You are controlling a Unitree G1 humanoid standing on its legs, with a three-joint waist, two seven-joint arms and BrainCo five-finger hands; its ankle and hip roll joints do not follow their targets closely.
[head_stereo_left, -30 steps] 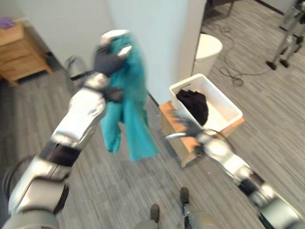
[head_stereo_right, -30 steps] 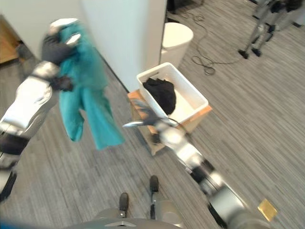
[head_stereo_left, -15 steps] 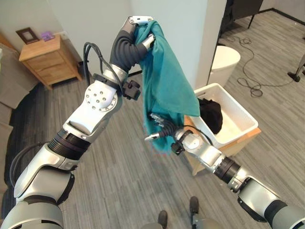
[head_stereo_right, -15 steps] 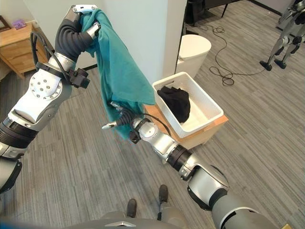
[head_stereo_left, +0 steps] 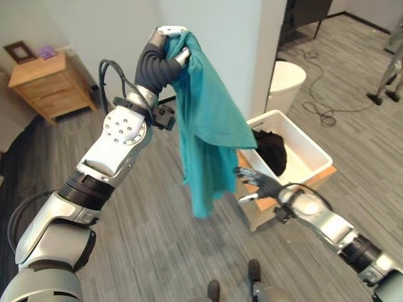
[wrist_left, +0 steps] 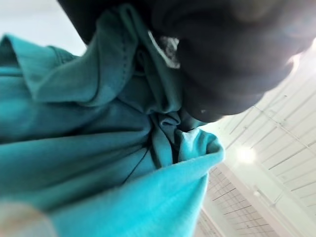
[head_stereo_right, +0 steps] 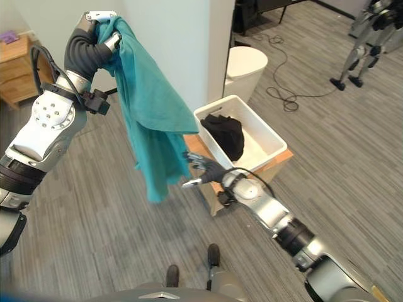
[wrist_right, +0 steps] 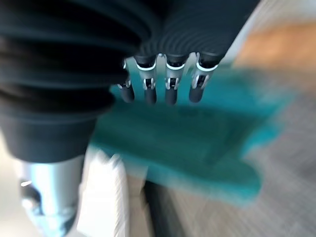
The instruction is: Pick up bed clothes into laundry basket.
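No readable text, labels, numbers or signs are seen in any view. Nothing is printed on the teal cloth (head_stereo_left: 208, 132), the white basket (head_stereo_left: 306, 146) or the wooden box (head_stereo_left: 263, 207) under it.
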